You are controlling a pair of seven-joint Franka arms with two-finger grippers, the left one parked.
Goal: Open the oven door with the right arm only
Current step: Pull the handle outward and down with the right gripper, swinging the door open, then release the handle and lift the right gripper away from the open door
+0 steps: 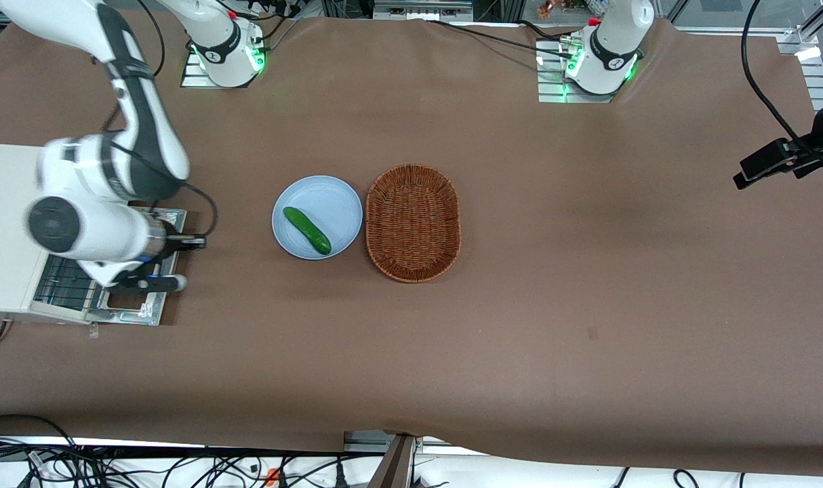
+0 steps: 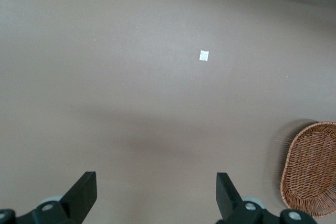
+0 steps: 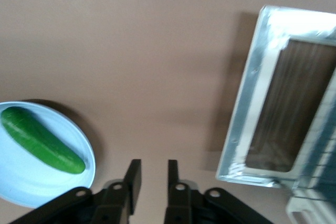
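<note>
Silver-grey metal oven door with a dark glass window lies folded down flat, level with the brown table covering, hinged on the front of the small white boxy toaster oven at the working arm's end of the table. In the right wrist view the door shows as a bright, shiny rectangular frame around a dark, faintly streaked pane; its rim catches strong glare at one corner. Wire rack bars show inside the open oven mouth, just where the door meets the body.

Large white jointed right arm with black joint bands reaches down over the oven; its round black-capped elbow sits above the oven top. Black two-finger gripper hangs over the outer edge of the lowered door, toward the plate. In the wrist view the gripper has its two fingers drawn close with only a narrow slit between them, holding nothing, clear of the door.

Round pale-blue plate lies on the table near the oven, carrying a dark green cucumber set diagonally. Oval brown wicker basket sits just beside the plate, toward the parked arm's end.
</note>
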